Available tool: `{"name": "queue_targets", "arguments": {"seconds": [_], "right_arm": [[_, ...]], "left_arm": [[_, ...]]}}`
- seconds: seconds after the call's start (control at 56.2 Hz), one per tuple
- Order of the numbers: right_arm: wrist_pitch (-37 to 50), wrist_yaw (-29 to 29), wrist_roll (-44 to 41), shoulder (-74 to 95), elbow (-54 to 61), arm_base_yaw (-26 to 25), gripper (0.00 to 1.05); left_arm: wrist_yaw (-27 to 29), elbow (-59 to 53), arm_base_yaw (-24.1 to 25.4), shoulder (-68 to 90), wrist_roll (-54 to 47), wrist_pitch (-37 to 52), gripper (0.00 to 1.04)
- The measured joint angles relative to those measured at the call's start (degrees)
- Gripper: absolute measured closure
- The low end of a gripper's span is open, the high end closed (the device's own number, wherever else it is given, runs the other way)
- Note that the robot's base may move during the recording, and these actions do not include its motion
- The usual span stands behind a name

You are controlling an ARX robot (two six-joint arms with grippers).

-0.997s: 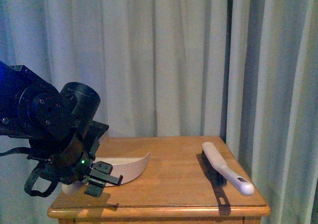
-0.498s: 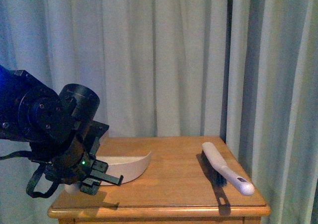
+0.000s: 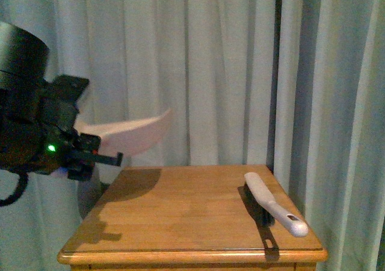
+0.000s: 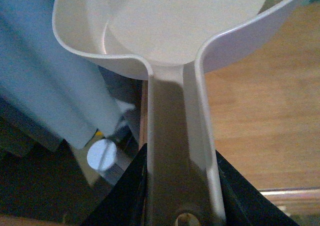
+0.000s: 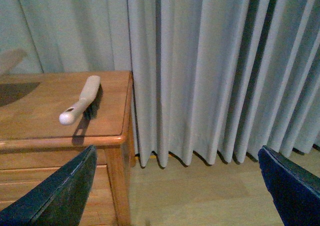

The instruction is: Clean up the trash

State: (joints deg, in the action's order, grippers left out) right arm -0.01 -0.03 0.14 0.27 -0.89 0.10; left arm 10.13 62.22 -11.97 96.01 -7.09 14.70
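Note:
My left gripper (image 3: 90,157) is shut on the handle of the beige dustpan (image 3: 129,133) and holds it in the air over the table's left end, roughly level. In the left wrist view the dustpan (image 4: 185,30) fills the top, its handle clamped between the black jaws of the left gripper (image 4: 182,186). The part of the pan's inside that shows is bare. The trash is out of view in every frame. My right gripper (image 5: 175,186) hangs open beside the table over the floor, with nothing between its fingers (image 5: 55,196).
A white hand brush (image 3: 274,205) with dark bristles lies near the right edge of the wooden table (image 3: 180,223); the right wrist view shows the same brush (image 5: 80,100). Pale curtains (image 3: 210,73) hang close behind. A small white round object (image 4: 102,155) sits low beside the table.
My left arm has lifted the dustpan off the table, up and slightly left. The brush has not moved.

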Motion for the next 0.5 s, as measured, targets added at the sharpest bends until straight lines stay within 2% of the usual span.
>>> {"name": "queue_targets", "arguments": {"seconds": [0.267,0.498], "right_arm": [[0.0,0.0,0.0,0.0,0.0,0.0,0.07],[0.0,0.0,0.0,0.0,0.0,0.0,0.07]], "left_arm": [[-1.38,-18.82,0.39,-23.56,-1.4,14.45,0.76],[-2.99,-33.68,-1.64,-45.62,-1.49,13.42,0.76]]}}
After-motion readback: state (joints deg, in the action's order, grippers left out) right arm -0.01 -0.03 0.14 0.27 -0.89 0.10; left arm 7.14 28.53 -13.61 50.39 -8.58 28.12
